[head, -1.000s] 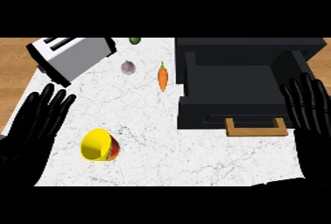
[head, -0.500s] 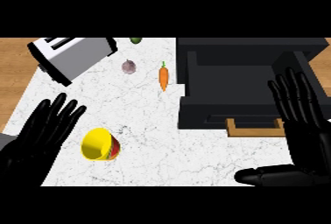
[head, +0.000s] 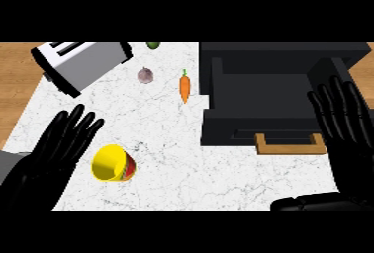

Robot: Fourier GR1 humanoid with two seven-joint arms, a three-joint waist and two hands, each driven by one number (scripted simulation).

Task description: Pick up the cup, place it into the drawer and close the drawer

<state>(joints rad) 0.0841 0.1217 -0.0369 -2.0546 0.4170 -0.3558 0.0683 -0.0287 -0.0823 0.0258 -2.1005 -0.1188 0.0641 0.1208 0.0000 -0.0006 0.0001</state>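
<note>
Both hands open | left hand point(head: 62, 148) is closing in on cup point(head: 113, 163) lying on worktop point(head: 168, 148) | right hand point(head: 343, 118) is shifting inward beside open drawer point(head: 263, 106) | grasp not yet made

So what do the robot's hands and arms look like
Both hands, left and right, are glossy black, with long segmented fingers and a thumb. A sliver of grey forearm shows at the left edge. No cables or markings are visible.

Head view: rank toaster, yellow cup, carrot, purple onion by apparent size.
1. toaster
2. yellow cup, which lies nearer the camera
3. carrot
4. purple onion, similar area to the carrot, so that order is unsure
</note>
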